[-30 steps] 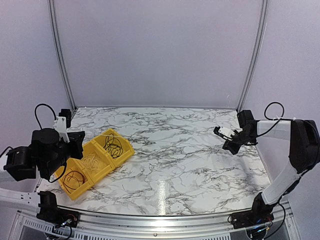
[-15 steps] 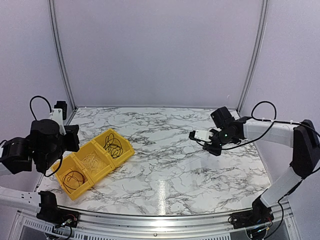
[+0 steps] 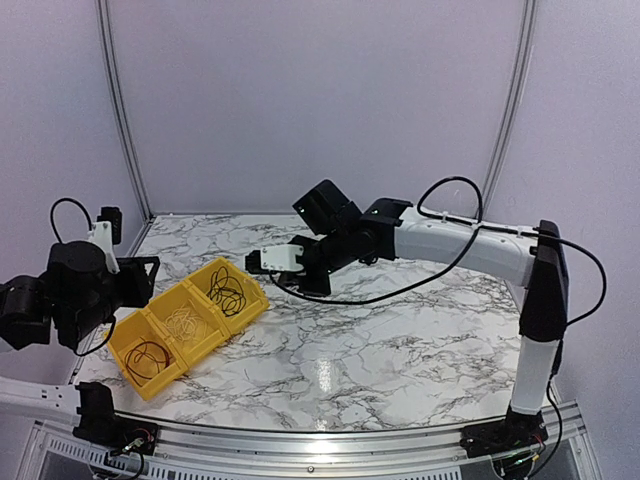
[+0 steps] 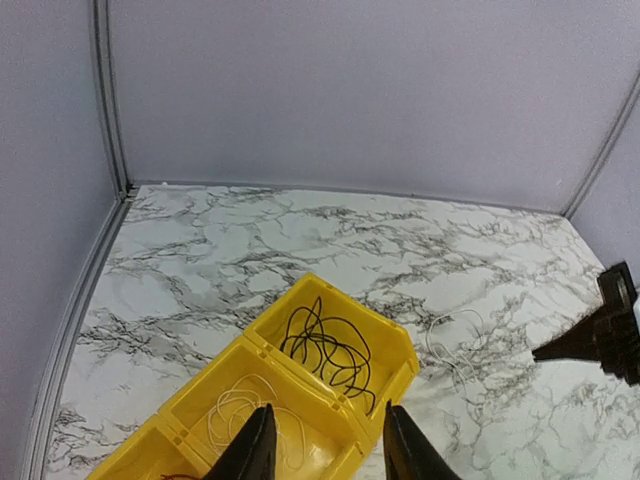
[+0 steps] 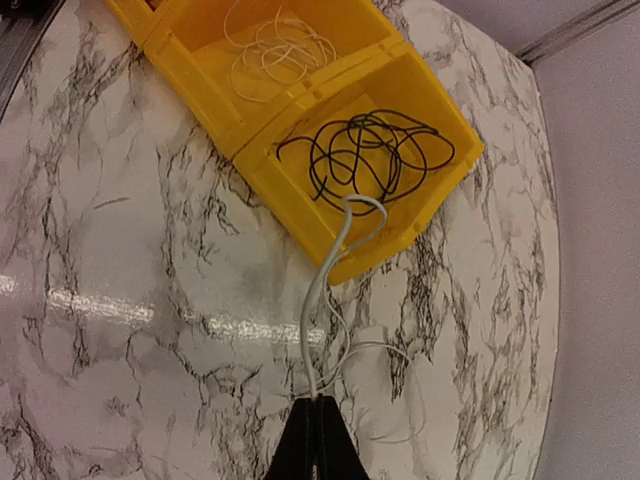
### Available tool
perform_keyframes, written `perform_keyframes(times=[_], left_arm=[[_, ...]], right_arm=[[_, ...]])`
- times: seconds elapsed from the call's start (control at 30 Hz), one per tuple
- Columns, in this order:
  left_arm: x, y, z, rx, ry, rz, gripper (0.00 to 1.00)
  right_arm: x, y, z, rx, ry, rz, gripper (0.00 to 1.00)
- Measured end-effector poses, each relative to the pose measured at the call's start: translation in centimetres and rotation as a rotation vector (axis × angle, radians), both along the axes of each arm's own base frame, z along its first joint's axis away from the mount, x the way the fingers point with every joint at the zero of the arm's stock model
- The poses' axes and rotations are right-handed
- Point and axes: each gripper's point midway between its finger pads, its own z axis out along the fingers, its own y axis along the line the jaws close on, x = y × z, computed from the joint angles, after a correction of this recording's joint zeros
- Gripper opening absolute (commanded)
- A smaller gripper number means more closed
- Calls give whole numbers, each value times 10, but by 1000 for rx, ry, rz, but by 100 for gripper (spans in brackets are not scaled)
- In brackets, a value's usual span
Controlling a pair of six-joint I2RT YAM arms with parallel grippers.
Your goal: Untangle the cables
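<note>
The right hand (image 5: 315,425) has its fingers pressed together, clamped on one pale cable (image 5: 322,280) that leaves the tips and runs straight ahead above the marble bench (image 5: 130,300). The cable sticks out in the air towards a yellow bin (image 5: 290,205) in front of the hand and curls in a small hook clear of the bin. More slack of the same cable lies in loose curves on the bench just ahead and to the right of the tips. The compartment straight ahead of this hand holds the black cables (image 5: 365,155) in a loose tangle, and the next one, further ahead and to the left, holds thin pale loops (image 5: 275,50). The left hand (image 4: 328,408) hangs above the same bin with its fingers apart. The black tangle lies ahead of the gap between them, the pale loops sit just ahead of its left finger, and the right hand shows well off to its right.
</note>
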Motion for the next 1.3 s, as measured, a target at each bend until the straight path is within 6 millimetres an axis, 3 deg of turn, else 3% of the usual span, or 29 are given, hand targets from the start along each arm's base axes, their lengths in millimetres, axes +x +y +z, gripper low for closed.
perform_keyframes(times=[0.13, 0.33, 0.53, 0.7, 0.93, 1.03, 1.23, 1.3], left_arm=[[-7, -19, -40, 39, 60, -127, 65], [-18, -55, -96, 74, 94, -339, 68], [-10, -93, -104, 126, 16, -450, 71], [4, -128, -117, 214, -8, -504, 71], [42, -176, -119, 191, -20, -517, 70], [64, -195, -123, 137, -18, -527, 59], [91, -219, -128, 30, -25, -561, 3], [93, -222, -123, 5, -38, -566, 0]], right_arm=[[5, 34, 24, 60, -17, 24, 0], [0, 37, 47, 110, -2, 32, 0], [-27, 14, 52, 106, 65, 67, 0], [-51, -6, 74, 135, 92, 105, 0], [-70, -23, 81, 148, 116, 136, 0], [-74, -27, 78, 140, 125, 138, 0], [-78, -38, 70, 119, 121, 135, 0], [-78, -44, 64, 106, 109, 121, 14]])
